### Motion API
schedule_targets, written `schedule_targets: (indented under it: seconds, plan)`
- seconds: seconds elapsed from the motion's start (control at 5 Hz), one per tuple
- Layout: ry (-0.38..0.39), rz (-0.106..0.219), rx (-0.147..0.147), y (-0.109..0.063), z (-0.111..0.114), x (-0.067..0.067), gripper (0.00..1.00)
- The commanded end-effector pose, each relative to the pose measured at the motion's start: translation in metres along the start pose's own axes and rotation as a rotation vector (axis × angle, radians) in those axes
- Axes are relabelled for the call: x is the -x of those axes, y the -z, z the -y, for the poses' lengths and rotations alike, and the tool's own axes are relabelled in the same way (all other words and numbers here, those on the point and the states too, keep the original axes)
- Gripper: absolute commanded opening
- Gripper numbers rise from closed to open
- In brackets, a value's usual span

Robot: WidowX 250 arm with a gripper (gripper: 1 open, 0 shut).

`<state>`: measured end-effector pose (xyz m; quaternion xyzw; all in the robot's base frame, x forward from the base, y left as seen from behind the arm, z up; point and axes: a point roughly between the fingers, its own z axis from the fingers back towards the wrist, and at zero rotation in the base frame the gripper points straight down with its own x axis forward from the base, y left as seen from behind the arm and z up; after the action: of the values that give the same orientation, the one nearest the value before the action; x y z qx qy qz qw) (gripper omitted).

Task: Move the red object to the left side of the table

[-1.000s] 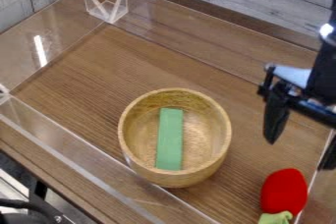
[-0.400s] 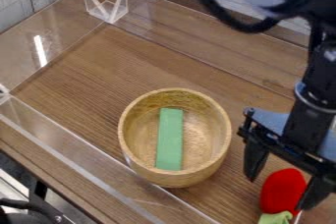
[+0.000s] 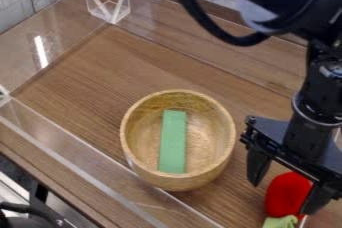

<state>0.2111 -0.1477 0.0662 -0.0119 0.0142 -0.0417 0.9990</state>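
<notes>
Gripper (image 3: 285, 177) had dropped lower than a second before, jaws spread wide astride the red object (image 3: 287, 194) at the table's (image 3: 94, 72) near right corner, wooden bowl (image 3: 178, 138) with green block (image 3: 173, 139) unmoved.

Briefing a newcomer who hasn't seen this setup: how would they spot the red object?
Start at the wooden bowl on the table, then look toward the near right corner, under the open gripper. The red object is a small bright red oval toy, unlike the flat green block lying in the bowl.
</notes>
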Motion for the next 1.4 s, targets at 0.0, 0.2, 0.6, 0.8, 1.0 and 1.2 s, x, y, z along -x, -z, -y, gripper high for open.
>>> schedule_targets:
  seconds: [0.0,0.2,0.6,0.8,1.0,1.2]
  plan:
    - [-0.019,0.067,0.022,-0.012,-0.001,-0.008,1.00]
    - [-0.032,0.087,0.025,-0.012,-0.001,-0.011,1.00]
    - [-0.032,0.113,0.036,0.006,0.006,-0.012,1.00]
    - [0.007,0.124,0.045,0.006,0.006,-0.016,1.00]
    - [0.038,0.135,0.048,0.006,0.006,-0.021,1.00]
    - [0.080,0.140,0.052,0.002,0.006,-0.016,1.00]
